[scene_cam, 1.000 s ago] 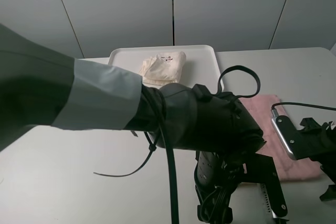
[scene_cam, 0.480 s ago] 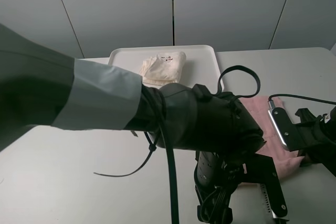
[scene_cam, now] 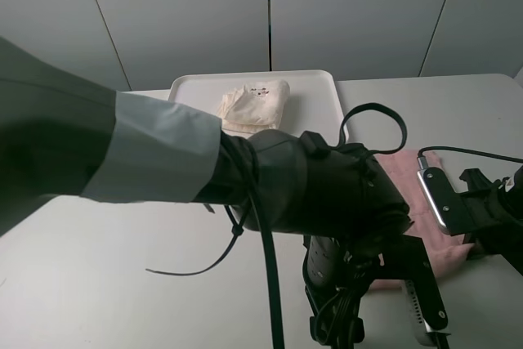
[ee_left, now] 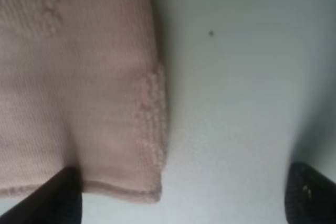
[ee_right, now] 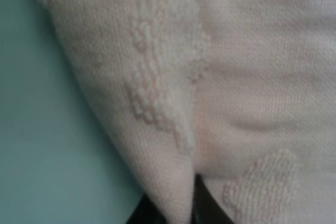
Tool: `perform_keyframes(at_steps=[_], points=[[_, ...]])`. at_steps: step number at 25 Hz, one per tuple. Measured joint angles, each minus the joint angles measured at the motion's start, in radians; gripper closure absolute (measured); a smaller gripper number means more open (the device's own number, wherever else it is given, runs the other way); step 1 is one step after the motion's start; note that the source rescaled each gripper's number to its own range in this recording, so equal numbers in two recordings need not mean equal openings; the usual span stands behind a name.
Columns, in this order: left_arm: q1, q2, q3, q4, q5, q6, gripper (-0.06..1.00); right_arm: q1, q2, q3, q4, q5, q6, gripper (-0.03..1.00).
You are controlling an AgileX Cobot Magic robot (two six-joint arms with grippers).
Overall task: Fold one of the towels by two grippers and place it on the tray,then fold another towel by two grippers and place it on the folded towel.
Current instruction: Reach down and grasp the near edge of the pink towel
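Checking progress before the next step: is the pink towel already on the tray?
No, the pink towel lies on the table beside the tray, which holds only the folded cream towel.

lab-like test bench: plain white table [scene_cam: 82, 284], grey panel wall [scene_cam: 351, 14]

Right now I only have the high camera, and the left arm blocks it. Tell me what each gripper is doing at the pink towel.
Observer: Right gripper is shut, pinching a raised fold of the pink towel.
Operator: Now the left.
Observer: Left gripper is open; one finger sits over the towel's edge, the other over bare table.
Operator: Say what lies between them.
Observer: The towel's corner lies flat between the fingers, nearer the one over the towel.
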Motion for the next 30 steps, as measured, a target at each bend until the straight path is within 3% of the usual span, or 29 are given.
perform_keyframes(at_steps=[15, 22, 24, 30], points=[[0.0, 0.0, 0.0, 0.001, -0.042, 0.026, -0.05, 0.0, 0.0, 0.0, 0.0, 0.0, 0.002, 0.95], [0.0, 0.0, 0.0, -0.055, -0.039, 0.083, -0.03, 0.0, 0.0, 0.0, 0.0, 0.0, 0.005, 0.95], [0.0, 0.0, 0.0, -0.066, -0.039, 0.09, 0.02, 0.0, 0.0, 0.0, 0.0, 0.0, 0.005, 0.95], [0.0, 0.0, 0.0, -0.068, -0.037, 0.094, 0.31, 0.0, 0.0, 0.0, 0.0, 0.0, 0.005, 0.95]])
